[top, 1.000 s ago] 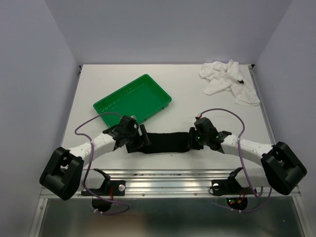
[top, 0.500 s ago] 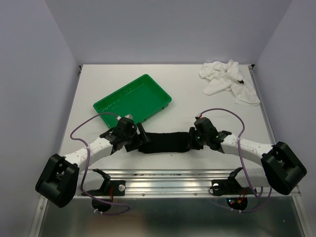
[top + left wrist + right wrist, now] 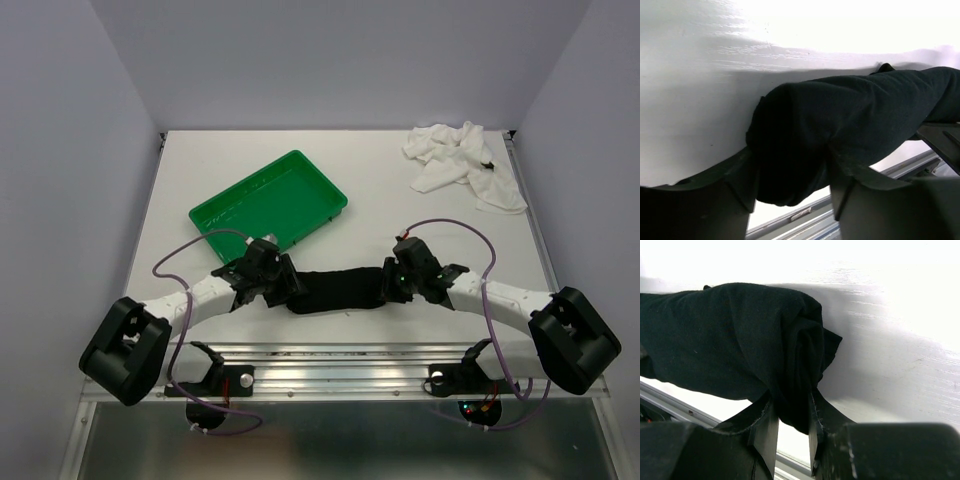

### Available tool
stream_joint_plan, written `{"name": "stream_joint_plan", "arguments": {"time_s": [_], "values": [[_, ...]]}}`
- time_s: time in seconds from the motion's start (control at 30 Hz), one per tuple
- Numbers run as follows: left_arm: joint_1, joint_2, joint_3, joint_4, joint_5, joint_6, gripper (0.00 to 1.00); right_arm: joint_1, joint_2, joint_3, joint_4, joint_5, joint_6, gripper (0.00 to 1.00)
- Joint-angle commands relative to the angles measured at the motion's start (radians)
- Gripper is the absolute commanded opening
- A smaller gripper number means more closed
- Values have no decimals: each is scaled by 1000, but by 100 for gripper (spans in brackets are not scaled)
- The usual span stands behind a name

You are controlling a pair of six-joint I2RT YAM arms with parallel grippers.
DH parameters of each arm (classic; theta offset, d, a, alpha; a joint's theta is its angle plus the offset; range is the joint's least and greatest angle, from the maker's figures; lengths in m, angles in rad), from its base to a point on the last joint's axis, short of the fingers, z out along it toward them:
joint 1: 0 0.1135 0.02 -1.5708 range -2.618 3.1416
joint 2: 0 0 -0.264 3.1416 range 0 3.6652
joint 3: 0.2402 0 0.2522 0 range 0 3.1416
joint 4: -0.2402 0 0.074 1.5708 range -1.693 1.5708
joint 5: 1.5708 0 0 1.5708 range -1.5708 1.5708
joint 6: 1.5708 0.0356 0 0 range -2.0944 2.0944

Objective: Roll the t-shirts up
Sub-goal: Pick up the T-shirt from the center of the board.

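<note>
The black t-shirt (image 3: 338, 288) lies as a long roll across the table near the front edge. My left gripper (image 3: 288, 283) is at its left end. In the left wrist view the left gripper (image 3: 790, 165) has its fingers pressed against both sides of the black t-shirt (image 3: 850, 115). My right gripper (image 3: 390, 283) is at the right end. In the right wrist view the right gripper (image 3: 792, 410) pinches the bunched end of the black t-shirt (image 3: 715, 350). The white t-shirt (image 3: 463, 160) lies crumpled at the back right, away from both grippers.
A green tray (image 3: 270, 205) sits slanted at the back left, just beyond my left arm. The metal rail (image 3: 330, 362) runs along the table's front edge below the roll. Purple cables (image 3: 455, 228) loop over both arms.
My left gripper has slid right onto the left end of the black roll and its fingers have closed in round it. The right gripper and the roll have stayed put.
</note>
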Motion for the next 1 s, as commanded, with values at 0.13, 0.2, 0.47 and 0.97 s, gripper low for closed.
{"name": "stream_joint_plan", "arguments": {"time_s": [0.13,0.2,0.47,0.97], "values": [[-36,31,50,53,52,-16,13,-5,8,32,-41,-32,-27,8],[-34,43,66,49,46,-14,0,-5,8,41,-56,-32,-39,9],[-36,48,132,-77,-54,44,0,-58,-67,64,-171,45,-48,81],[-36,86,196,-80,-28,119,0,-81,14,-34,59,-75,47,69]]}}
